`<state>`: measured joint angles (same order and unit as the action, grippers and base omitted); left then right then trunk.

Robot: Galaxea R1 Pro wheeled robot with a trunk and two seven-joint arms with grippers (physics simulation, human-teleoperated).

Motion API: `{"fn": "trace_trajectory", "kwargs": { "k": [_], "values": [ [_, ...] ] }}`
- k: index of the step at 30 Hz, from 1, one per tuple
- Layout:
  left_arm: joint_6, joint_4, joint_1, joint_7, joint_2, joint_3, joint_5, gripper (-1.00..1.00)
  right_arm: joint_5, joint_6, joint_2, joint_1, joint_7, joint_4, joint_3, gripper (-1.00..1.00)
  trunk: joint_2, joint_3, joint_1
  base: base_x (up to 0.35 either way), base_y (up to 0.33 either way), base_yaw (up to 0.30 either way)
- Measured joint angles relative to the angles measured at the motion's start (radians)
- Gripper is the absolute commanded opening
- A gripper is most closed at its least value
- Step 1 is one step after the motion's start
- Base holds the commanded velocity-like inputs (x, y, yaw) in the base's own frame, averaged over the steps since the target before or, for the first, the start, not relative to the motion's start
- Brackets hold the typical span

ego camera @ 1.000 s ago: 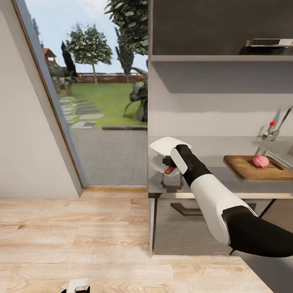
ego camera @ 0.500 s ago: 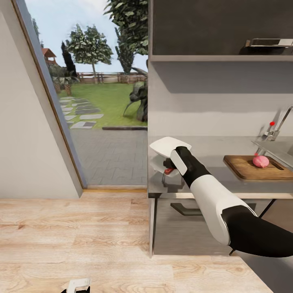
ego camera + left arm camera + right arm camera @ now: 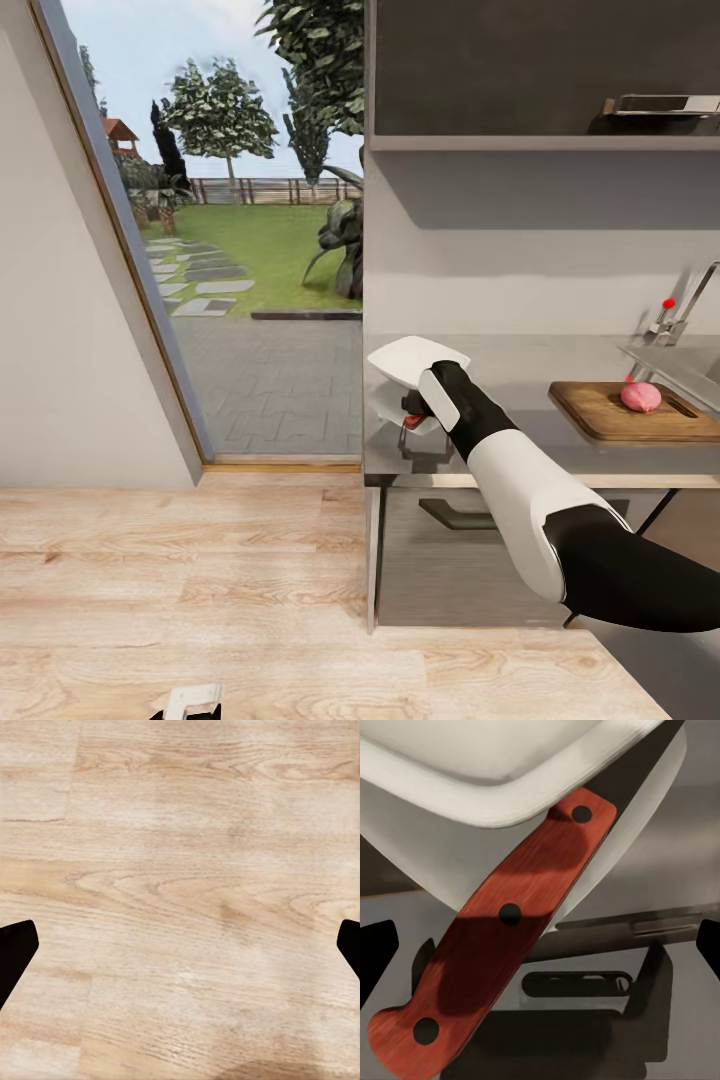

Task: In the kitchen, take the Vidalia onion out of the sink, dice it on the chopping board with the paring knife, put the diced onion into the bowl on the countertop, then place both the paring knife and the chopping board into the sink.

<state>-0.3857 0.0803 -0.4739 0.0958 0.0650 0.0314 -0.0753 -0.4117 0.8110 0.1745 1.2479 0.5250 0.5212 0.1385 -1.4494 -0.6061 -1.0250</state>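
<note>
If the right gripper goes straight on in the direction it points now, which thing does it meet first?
Most likely the paring knife: its red handle lies right ahead of the right gripper, between the finger tips at the picture's edges. The bowl lies just beyond it. Depth is unclear.

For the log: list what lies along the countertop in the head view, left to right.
bowl → right gripper over the paring knife → chopping board → Vidalia onion → tap
</note>
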Motion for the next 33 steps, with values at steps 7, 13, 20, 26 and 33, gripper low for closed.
{"fn": "trace_trajectory", "kwargs": {
  "k": [7,13,20,26,33],
  "values": [
    [0.000,0.000,0.000,0.000,0.001,0.000,0.000,1.00,0.000,0.000,0.000,0.000,0.000,0.000,0.000,1.00,0.000,0.000,0.000,0.000,0.000,0.000],
    [0.000,0.000,0.000,0.000,0.001,0.000,0.000,1.00,0.000,0.000,0.000,0.000,0.000,0.000,0.000,1.00,0.000,-0.003,0.000,0.000,0.000,0.000],
    [0.000,0.000,0.000,0.000,0.000,0.000,0.000,1.00,0.000,0.000,0.000,0.000,-0.001,-0.001,0.000,1.00,0.000,-0.009,0.000,0.000,0.000,0.000],
    [0.000,0.000,0.000,0.000,0.001,0.000,0.000,1.00,0.000,0.000,0.000,-0.001,-0.001,-0.001,0.000,1.00,0.000,-0.014,0.000,0.000,0.000,0.000],
    [0.000,0.000,0.000,0.000,0.000,0.000,0.000,1.00,-0.003,-0.004,0.000,-0.001,-0.001,0.009,0.000,1.00,0.000,-0.021,0.000,0.000,0.000,0.000]
  ]
}}
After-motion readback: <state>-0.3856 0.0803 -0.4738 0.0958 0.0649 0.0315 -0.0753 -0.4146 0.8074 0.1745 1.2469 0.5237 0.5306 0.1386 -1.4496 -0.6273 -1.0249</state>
